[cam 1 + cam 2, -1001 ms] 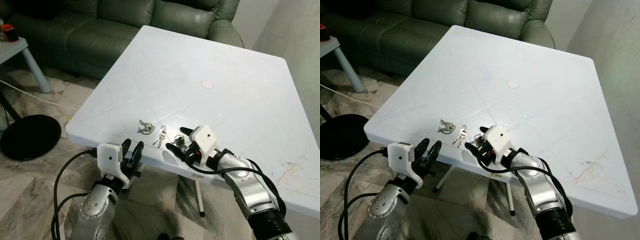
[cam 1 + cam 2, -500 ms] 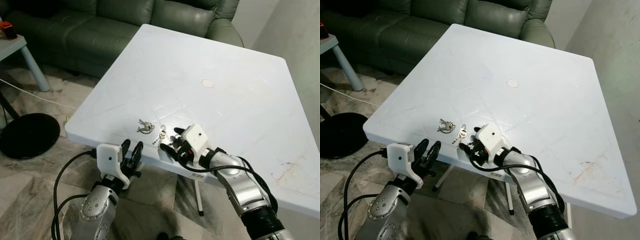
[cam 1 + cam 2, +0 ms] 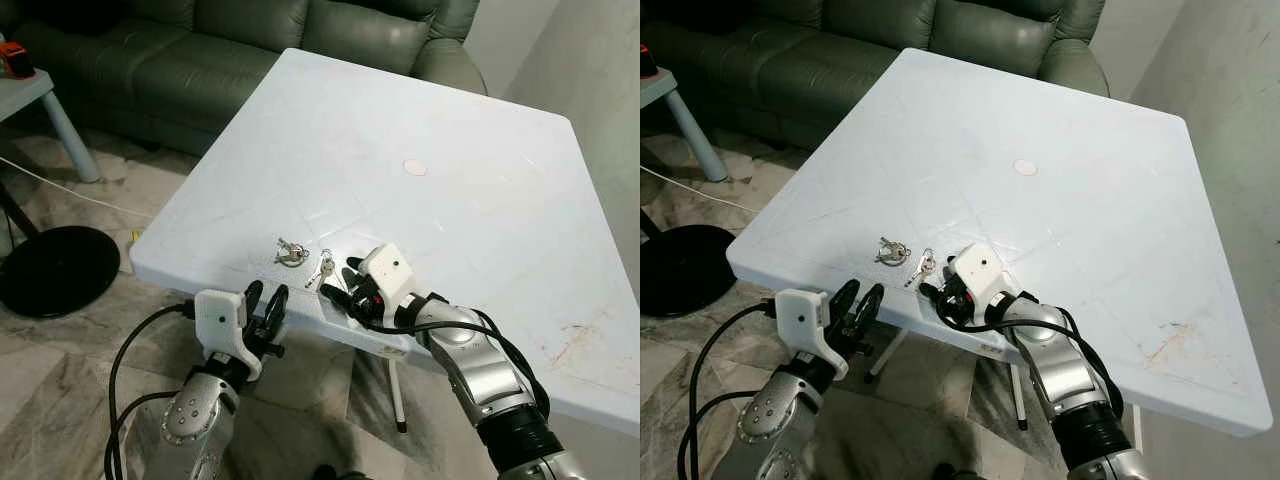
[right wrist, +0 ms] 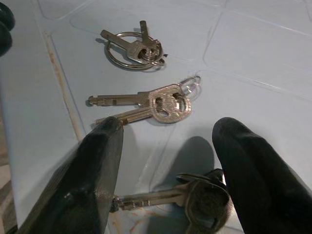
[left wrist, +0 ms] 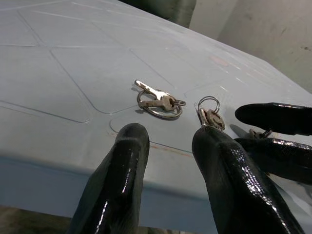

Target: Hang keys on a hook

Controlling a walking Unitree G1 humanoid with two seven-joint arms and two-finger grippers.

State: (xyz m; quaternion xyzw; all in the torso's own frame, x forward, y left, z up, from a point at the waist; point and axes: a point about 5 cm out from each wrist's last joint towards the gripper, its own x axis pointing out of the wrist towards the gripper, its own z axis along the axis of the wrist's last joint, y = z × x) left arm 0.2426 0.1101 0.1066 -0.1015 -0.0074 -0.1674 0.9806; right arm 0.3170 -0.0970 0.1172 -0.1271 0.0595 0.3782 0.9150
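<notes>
Right wrist view: the right gripper (image 4: 165, 161) lies low over the white surface (image 3: 420, 110), its fingers (image 4: 97, 170) spread apart and gripping nothing, with one set of keys (image 4: 195, 197) lying flat between them. That placement suggests this set is being lined up for a pinch, judged as the pickup step of the task. A second set (image 4: 151, 103) lies just beyond the fingertips, and a third on a ring (image 4: 132, 48) lies farther out. In the left eye view all three sets sit close to the near edge of the surface, within easy reach. The left gripper (image 3: 262, 303) is held at that edge, fingers (image 5: 122, 170) parted and empty, apparently idle. No hook can be made out, so hanging is judged not yet begun. A sofa (image 3: 200, 50) stands behind.
</notes>
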